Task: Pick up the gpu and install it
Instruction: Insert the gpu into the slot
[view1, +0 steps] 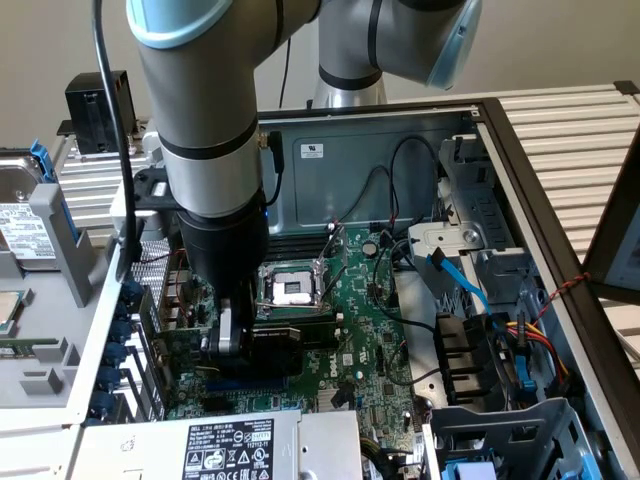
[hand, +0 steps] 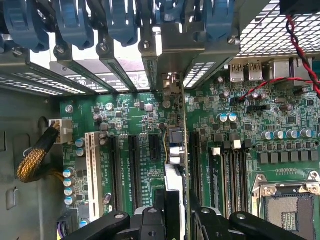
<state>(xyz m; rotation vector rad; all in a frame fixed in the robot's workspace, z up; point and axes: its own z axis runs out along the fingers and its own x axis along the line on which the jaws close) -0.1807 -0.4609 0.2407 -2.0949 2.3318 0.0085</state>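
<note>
Holding: the end effector is clenched on the gpu, with one black finger on each flat side.
Gpu: it stands on its thin edge, down on the green motherboard, in line with the long black slots. I cannot tell if it is pushed all the way in.
Gpu end: its silver bracket reaches the row of metal slot covers at the back wall.
Blue clips: a row of blue clips sits over those covers.
One side of gpu: more black slots, then a white slot.
Other side of gpu: long memory slots, then the square CPU socket.
Wires: red and black wires hang over the board near the back ports.
Arm: the grey arm reaches straight down into the open computer case.
Power box: a grey power supply with a label sits at the near edge of the case.
Outside the case: a hard drive lies at the exterior view's left.
</note>
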